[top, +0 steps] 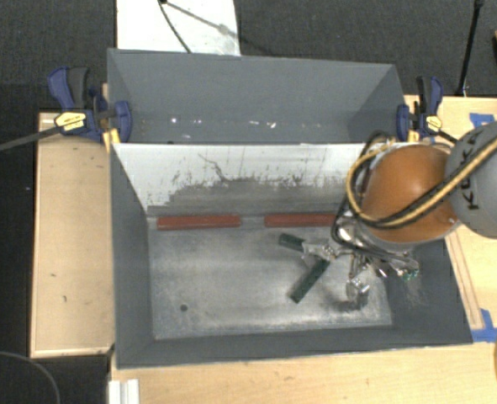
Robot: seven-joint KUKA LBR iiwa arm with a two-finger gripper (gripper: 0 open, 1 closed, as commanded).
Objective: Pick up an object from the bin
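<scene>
The nearest pick you've got is the dark green stick (308, 281). It's lying flat on the floor of the bin (206, 293), right of centre and toward the front. Its long axis runs on a diagonal, with one end pointing front-left and the other pointing back-right, up toward your hand (357, 284).

A shorter dark green piece (292, 242) sits just behind the stick's upper end. I think the two are apart rather than touching, but the view's murky right there, so don't quote me.

The hand is down low in the bin's front-right part, tucked under the orange wrist cover (404, 194). The stick is just beside it, toward the view's left. Honestly I can't tell whether the hand is released or clenched, since the metal bits blur together from this angle.

So what the next move turns on, I'd say, is that the stick lies a short shift to the view's left. You'd also want the grip to close across the diagonal, not along it.

Further out, two red-brown bars (198, 221) lie end to end along the foot of the back wall.
</scene>
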